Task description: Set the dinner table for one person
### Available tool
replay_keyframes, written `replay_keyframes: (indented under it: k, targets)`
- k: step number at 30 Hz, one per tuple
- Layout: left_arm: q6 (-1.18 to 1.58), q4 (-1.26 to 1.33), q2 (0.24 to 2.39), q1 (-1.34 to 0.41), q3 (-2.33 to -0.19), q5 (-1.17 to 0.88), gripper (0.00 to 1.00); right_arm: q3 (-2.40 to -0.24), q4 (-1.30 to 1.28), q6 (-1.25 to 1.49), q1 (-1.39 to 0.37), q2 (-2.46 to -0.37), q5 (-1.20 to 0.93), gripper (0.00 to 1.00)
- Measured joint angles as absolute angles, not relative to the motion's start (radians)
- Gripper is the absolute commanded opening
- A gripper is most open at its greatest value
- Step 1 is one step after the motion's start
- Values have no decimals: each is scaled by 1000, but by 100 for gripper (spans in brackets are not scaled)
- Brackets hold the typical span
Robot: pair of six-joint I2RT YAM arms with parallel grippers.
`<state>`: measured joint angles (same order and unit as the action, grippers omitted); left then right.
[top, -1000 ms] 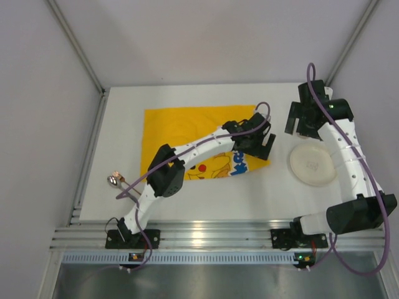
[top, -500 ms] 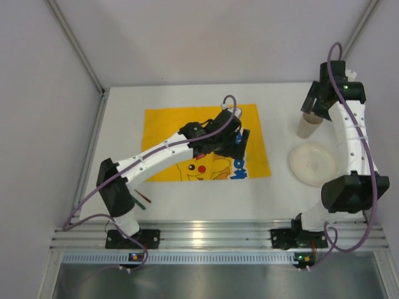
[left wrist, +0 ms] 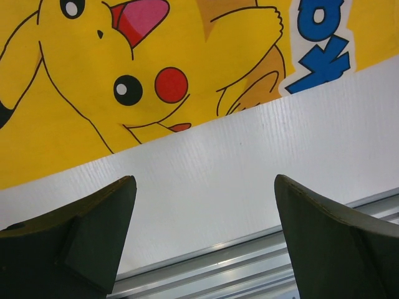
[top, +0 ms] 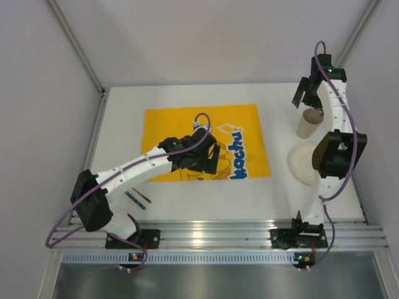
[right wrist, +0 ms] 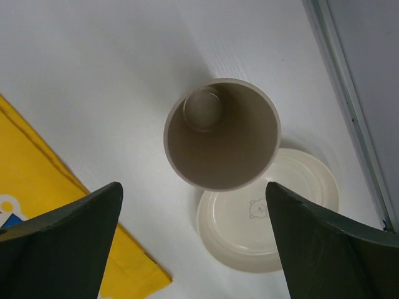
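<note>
Left hand (left wrist: 202, 187) spread wide, nothing in it, over the near edge of the yellow Pikachu-print cloth mat (top: 187, 124). Right hand (right wrist: 193, 190) spread too, empty, above the tall beige cup (right wrist: 221, 134), which stands upright just beyond the round cream plate (right wrist: 274, 224). All of it sits on the large matte white rectangular desk (top: 280, 193), stretching ahead of both arms.

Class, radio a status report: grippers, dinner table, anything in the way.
Left gripper open, over mat edge. Right gripper open above cup, plate beside. Dinner table not yet set. Nothing blocking.
</note>
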<state>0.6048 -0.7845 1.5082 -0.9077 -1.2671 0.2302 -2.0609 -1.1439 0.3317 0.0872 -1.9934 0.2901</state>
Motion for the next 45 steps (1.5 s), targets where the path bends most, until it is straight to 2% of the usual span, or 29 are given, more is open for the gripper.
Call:
replay_keyframes:
  k: [7,9,10,12,13,15,16,17,20,21,27,37,45]
  targets:
    - [639,-775,1435,-873,-1232,257,98,-2110,-1120,323,84,-2112,231,87]
    - [653,-776,1409,-839,-1213,257,97,-2113,-1119,321,78,-2145,220,77]
    - [661,-776,1396,-812,-1200,257,97,-2114,-1118,320,76,-2162,215,62]
    - [676,-782,1368,-759,-1166,265,96,-2115,-1118,315,70,-2183,213,46]
    - [682,-791,1354,-736,-1151,275,95,-2115,-1118,313,67,-2188,213,32]
    - [694,-818,1316,-676,-1121,299,91,-2115,-1119,314,59,-2191,215,18]
    - [700,-834,1292,-639,-1106,314,91,-2115,-1118,318,55,-2191,216,5]
    - [706,-848,1267,-600,-1090,324,91,-2116,-1119,315,52,-2191,222,0]
    - [710,-902,1177,-433,-1038,368,93,-2116,-1121,324,43,-2191,236,0]
    - [709,-915,1156,-383,-1026,381,98,-2116,-1122,324,39,-2190,239,0]
    - [734,-1010,1124,-189,-976,418,98,-2165,-1153,345,-34,-2165,242,0]
    - [882,-984,1193,-128,-838,311,91,-2266,-1124,369,-385,-2088,214,0]
    - [946,-906,1281,-123,-729,234,88,-2313,-1063,366,-395,-2209,244,0]
